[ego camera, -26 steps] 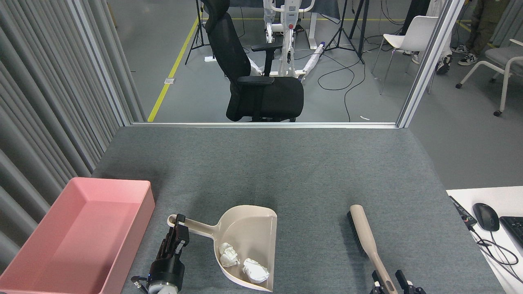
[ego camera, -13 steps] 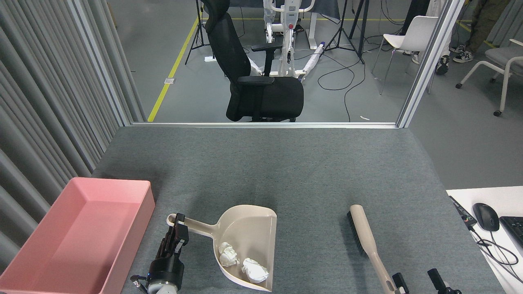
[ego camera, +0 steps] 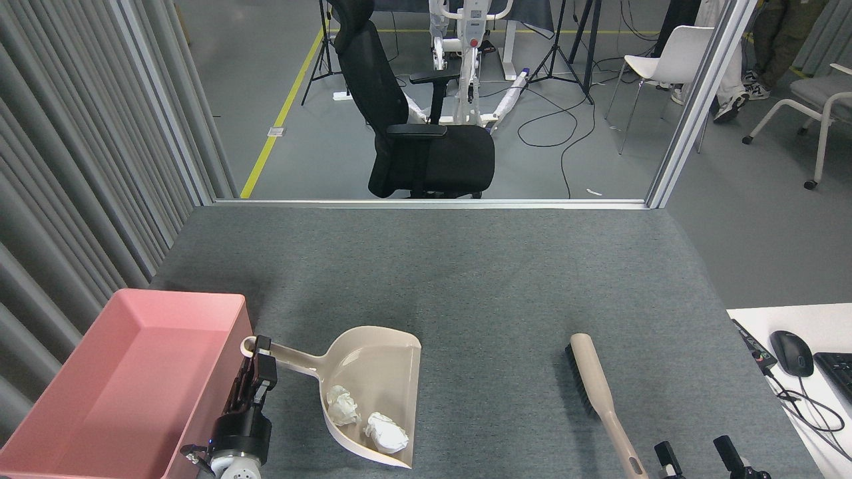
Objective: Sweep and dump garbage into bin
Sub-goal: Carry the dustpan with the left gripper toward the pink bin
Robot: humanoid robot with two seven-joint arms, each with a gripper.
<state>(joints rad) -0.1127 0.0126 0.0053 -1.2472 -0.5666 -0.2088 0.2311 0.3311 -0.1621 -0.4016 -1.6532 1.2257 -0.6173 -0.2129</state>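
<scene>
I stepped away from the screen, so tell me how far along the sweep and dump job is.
Sweeping looks done: both paper wads lie inside the dustpan, and the brush rests on the table, with the right claw open beside its handle. In hand: the left claw grips the dustpan handle next to the pink bin. Left: the bin is empty, so the dump remains.

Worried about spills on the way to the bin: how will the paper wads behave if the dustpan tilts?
The wads look light and crumpled, so they would probably slide or tumble rather than roll far. They lie loose, one near the dustpan's open lip and one by the back wall, so a forward tilt likely drops them.
</scene>
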